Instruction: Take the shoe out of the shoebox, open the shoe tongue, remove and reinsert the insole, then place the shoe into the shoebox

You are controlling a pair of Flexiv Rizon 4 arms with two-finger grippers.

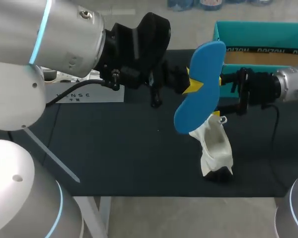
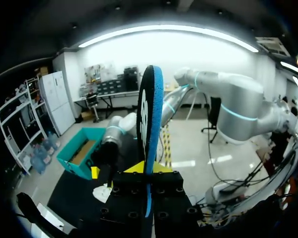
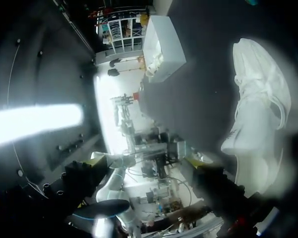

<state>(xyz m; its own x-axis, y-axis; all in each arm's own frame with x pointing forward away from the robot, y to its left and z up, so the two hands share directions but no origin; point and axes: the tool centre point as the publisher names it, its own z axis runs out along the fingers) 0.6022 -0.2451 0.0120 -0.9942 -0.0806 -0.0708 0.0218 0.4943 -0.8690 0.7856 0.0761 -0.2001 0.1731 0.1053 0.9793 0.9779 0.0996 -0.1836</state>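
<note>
My left gripper (image 1: 192, 84) is shut on a blue insole (image 1: 201, 89) and holds it up above the black table (image 1: 129, 153). In the left wrist view the insole (image 2: 150, 119) stands edge-on, pinched between the yellow tips of that gripper (image 2: 148, 168). A white shoe (image 1: 216, 148) sits on the table just below the insole. My right gripper (image 1: 222, 96) is open behind the insole and over the shoe's top. In its own view the right gripper (image 3: 139, 181) has nothing between its fingers, and the shoe (image 3: 258, 114) lies off to one side of them. The teal shoebox (image 1: 260, 34) stands at the back right.
A white box (image 1: 84, 94) lies at the table's back left, also seen as the white box (image 3: 164, 47) in the right wrist view. The shoebox (image 2: 79, 153) and the shoe (image 2: 103, 192) show ahead of the left gripper, beside my right arm (image 2: 114, 139).
</note>
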